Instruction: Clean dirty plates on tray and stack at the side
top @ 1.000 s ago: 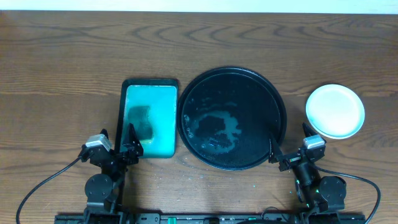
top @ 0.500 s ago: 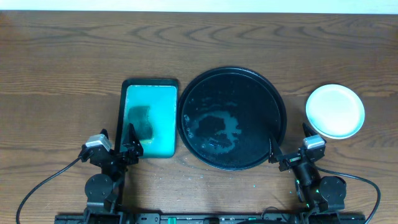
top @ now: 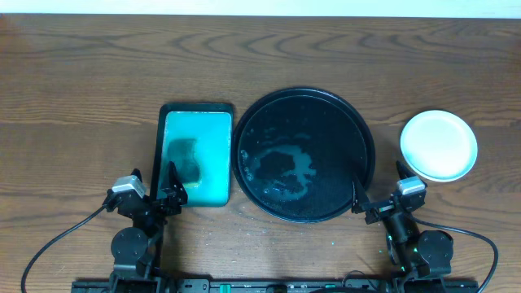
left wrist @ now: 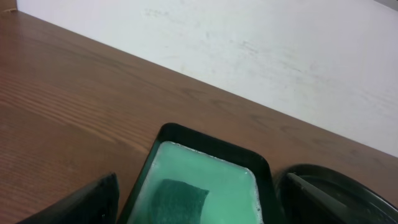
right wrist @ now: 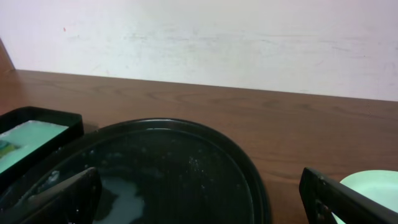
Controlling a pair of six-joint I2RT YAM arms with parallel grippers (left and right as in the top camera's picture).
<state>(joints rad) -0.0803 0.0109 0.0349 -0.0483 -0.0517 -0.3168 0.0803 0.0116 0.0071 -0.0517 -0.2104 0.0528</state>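
Note:
The black round tray (top: 358, 130) sits mid-table with a pale wet smear on its floor and no plate on it; it also shows in the right wrist view (right wrist: 249, 180). White plates (top: 439, 145) rest as one pile on the table right of the tray; how many I cannot tell. Their pale rim shows in the right wrist view (right wrist: 373, 183). My left gripper (top: 153, 189) is open and empty at the near table edge, below the teal tray. My right gripper (top: 381, 195) is open and empty by the black tray's near right rim.
A rectangular teal tray (top: 195, 110) with pale green soapy water and a dark sponge (top: 184, 156) lies left of the black tray; the sponge also shows in the left wrist view (left wrist: 177, 200). A white wall (right wrist: 199, 37) runs along the table's far edge.

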